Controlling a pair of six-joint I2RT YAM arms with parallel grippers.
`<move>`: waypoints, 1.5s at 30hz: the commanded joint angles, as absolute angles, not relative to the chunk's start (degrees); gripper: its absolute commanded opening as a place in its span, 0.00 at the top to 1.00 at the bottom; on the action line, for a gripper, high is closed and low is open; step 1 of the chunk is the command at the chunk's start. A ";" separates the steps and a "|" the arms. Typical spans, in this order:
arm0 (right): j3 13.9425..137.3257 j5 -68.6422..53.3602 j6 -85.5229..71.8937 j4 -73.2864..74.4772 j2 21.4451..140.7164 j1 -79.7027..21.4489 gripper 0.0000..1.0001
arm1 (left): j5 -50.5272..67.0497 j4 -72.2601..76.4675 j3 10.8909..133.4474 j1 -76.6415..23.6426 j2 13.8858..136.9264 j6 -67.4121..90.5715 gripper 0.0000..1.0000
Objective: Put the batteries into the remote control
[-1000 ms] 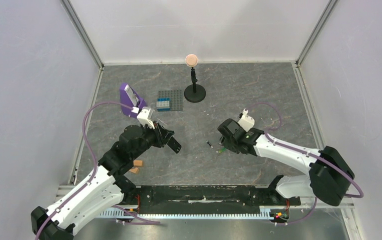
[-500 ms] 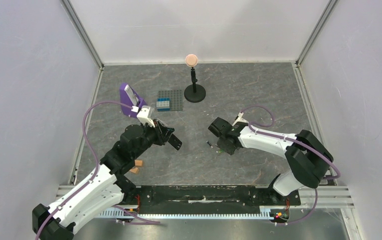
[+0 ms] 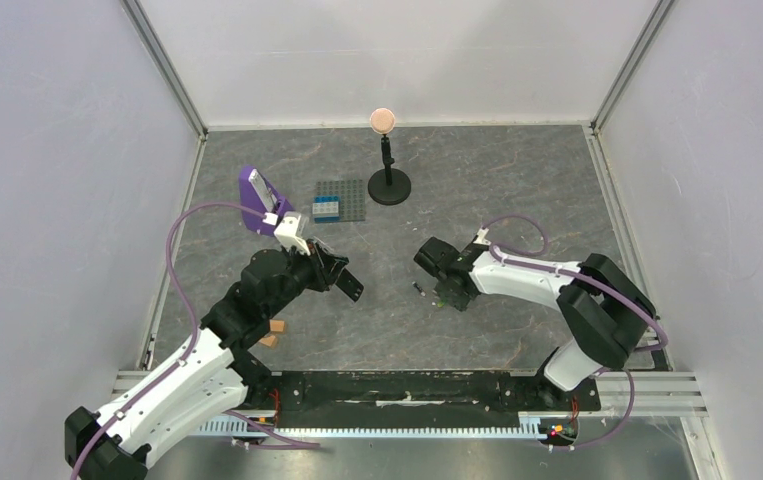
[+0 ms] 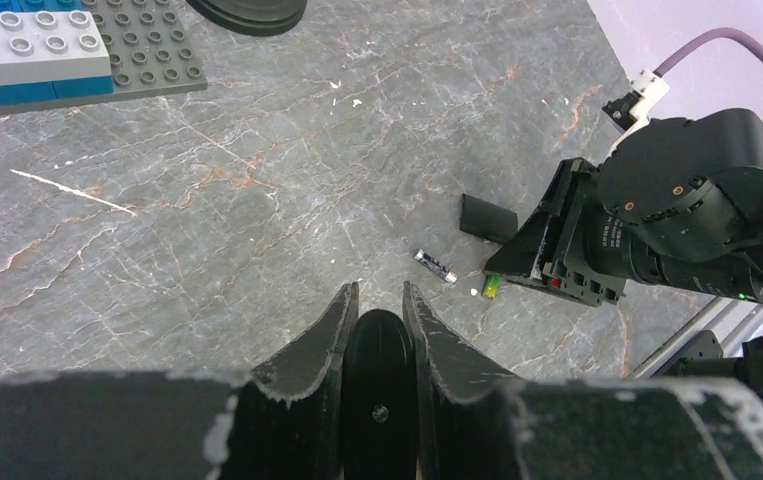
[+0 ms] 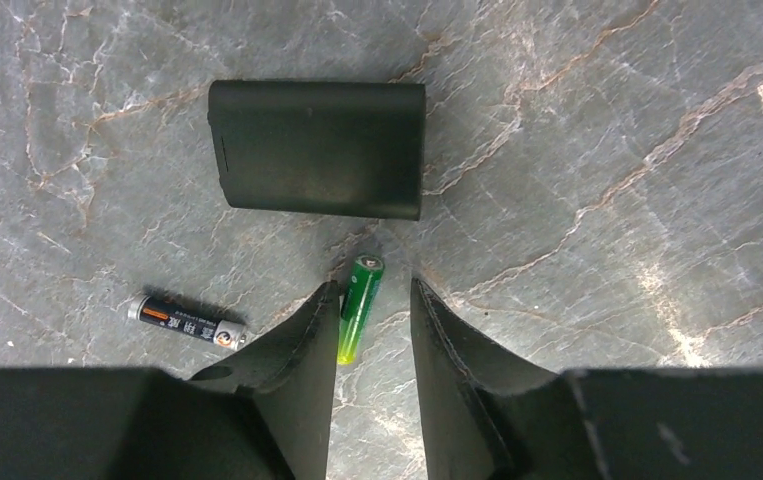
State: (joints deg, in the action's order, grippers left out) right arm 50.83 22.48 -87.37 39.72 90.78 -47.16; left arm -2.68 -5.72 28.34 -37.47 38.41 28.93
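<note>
Two batteries (image 4: 435, 267) on the table (image 5: 607, 150), remote control (image 4: 379, 400) in the left gripper (image 4: 379, 290).
We noted the left fingers clamped on the black remote control above the table. The right gripper (image 5: 372, 284) sat low, fingers apart astride the green battery (image 5: 359, 305), not squeezing it; the dark battery (image 5: 185, 322) lay just beside, a black cover (image 5: 317, 148) near.

Plain pale walls (image 3: 57, 150) enclose a grey marbled tabletop (image 3: 502, 195), with aluminium posts (image 3: 165, 68) in the far corners.
</note>
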 commanded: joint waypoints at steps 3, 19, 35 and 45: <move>54.17 25.34 -89.11 39.96 92.77 -47.37 0.68 | -2.08 -5.96 31.20 -37.40 38.16 30.13 0.98; 50.26 19.57 -67.24 25.81 85.08 -47.37 1.00 | -1.23 -6.01 31.13 -37.44 39.74 32.45 0.98; 47.57 -25.30 -27.67 -6.13 61.68 -47.37 1.00 | 11.62 1.17 36.09 -37.44 42.90 41.66 0.98; 48.61 -34.54 -23.17 -17.73 58.71 -47.46 1.00 | 17.67 15.11 37.39 -37.36 47.38 52.98 0.98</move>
